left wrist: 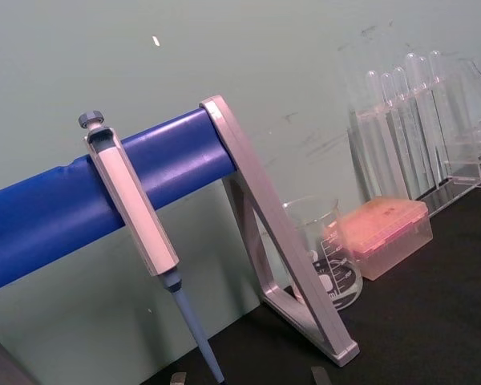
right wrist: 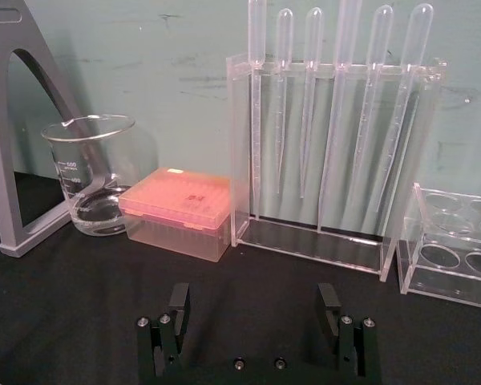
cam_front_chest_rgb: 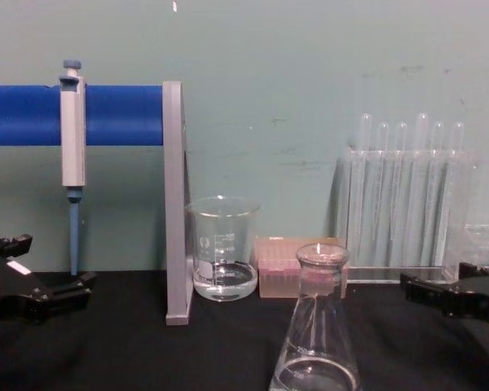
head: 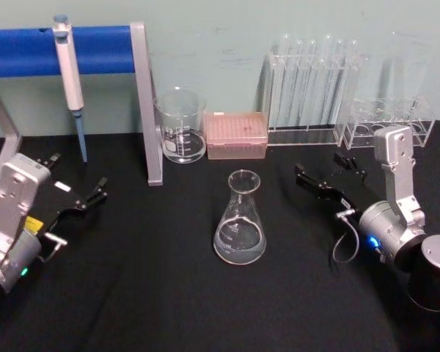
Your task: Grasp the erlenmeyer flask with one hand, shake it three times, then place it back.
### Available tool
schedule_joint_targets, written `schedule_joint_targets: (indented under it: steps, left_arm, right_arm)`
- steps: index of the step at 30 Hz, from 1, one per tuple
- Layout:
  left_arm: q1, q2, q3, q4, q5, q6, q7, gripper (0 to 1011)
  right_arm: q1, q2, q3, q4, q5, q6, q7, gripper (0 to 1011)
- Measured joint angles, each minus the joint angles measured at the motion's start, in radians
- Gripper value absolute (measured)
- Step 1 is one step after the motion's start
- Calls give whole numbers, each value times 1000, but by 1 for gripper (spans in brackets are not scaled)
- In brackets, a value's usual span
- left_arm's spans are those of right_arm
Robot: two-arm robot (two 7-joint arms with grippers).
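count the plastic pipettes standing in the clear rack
6, side by side in the clear rack against the back wall, right of the pink tip box: pipettes. None seems hidden behind another.

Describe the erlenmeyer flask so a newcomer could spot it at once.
Start at the black table and look to its middle, in front of the pink box. The erlenmeyer flask stands there alone and upright, apart from both grippers. Unlike the straight-walled beaker behind it, it tapers from a wide round base to a narrow neck.
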Motion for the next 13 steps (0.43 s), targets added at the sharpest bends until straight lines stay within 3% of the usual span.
schedule_joint_targets:
  steps: [13]
  left_arm:
    - [0,0,0,0,0,0,0,1001]
  right_arm:
    - [0,0,0,0,0,0,0,1000]
